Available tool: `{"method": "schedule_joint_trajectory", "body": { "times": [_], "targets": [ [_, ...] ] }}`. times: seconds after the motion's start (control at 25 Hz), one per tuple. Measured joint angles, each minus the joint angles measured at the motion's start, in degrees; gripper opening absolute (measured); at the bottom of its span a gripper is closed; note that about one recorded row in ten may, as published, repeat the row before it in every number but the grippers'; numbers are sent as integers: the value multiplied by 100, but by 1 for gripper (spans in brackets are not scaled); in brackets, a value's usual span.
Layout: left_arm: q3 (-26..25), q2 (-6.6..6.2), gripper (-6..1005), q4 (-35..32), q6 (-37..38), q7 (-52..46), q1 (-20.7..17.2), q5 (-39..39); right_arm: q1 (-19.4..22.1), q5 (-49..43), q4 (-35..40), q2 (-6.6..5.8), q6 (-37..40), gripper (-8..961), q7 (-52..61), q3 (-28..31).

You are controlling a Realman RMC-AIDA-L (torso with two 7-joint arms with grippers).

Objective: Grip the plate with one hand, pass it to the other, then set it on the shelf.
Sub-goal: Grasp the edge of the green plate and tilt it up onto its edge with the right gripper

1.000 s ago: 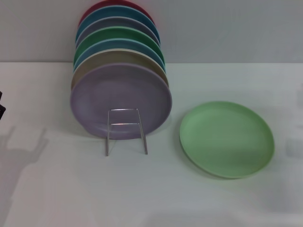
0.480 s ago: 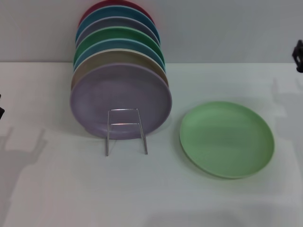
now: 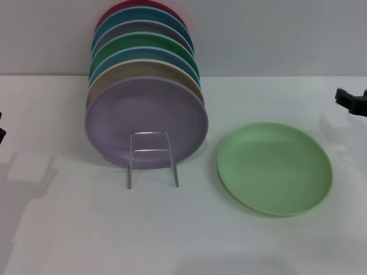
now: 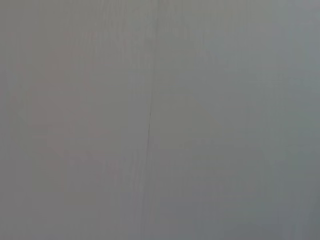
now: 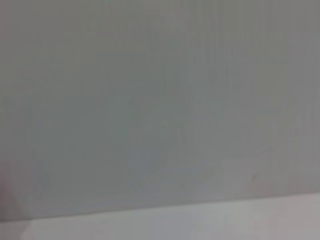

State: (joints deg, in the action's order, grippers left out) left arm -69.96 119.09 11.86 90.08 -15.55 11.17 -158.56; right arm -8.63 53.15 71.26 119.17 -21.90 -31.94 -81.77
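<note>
The light green plate (image 3: 274, 168) lies flat on the white table, right of the shelf. The shelf is a wire rack (image 3: 152, 158) holding a row of upright plates, with a lilac plate (image 3: 146, 122) at the front. My right gripper (image 3: 351, 101) pokes in from the right edge of the head view, above and to the right of the green plate and apart from it. Only a black sliver of my left gripper (image 3: 2, 130) shows at the left edge, far from the plate. Both wrist views show a plain grey wall.
Behind the lilac plate stand several more plates in tan, blue, dark green (image 3: 143, 43) and red. A grey wall (image 3: 275, 34) closes off the back of the table (image 3: 86, 229). A strip of white table shows in the right wrist view.
The right gripper came into view at the upper right edge, then moved down and inward toward the green plate. The plates have not moved.
</note>
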Motion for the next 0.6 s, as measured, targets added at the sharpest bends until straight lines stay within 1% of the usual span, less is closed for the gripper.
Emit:
{"method": "schedule_joint_trajectory", "body": {
  "times": [0.24,0.28,0.32,0.48,0.52,0.56,0.6],
  "targets": [
    [-4,0,862,-7,-73,0,44,1,30,-3,765,-16,-2066,640,-7,998],
    [-6,0,862,-4,-83,0,48,1,-25,-12,973,-25,-2740,640,-5,1366],
    [-10,0,862,2,-85,0,53,1,-25,-12,973,-25,-2740,640,-5,1366],
    [-37,0,862,46,-87,0,60,1,-276,-57,1168,-76,-3908,641,-5,2121],
    [-40,0,862,52,-87,0,61,1,-349,-79,1173,-100,-4151,641,-4,2279],
    [-40,0,862,56,-88,0,62,0,-497,-149,1119,-153,-4527,641,1,2492],
    [-40,0,862,57,-88,0,65,1,-497,-149,1119,-153,-4527,641,1,2492]
  ]
}}
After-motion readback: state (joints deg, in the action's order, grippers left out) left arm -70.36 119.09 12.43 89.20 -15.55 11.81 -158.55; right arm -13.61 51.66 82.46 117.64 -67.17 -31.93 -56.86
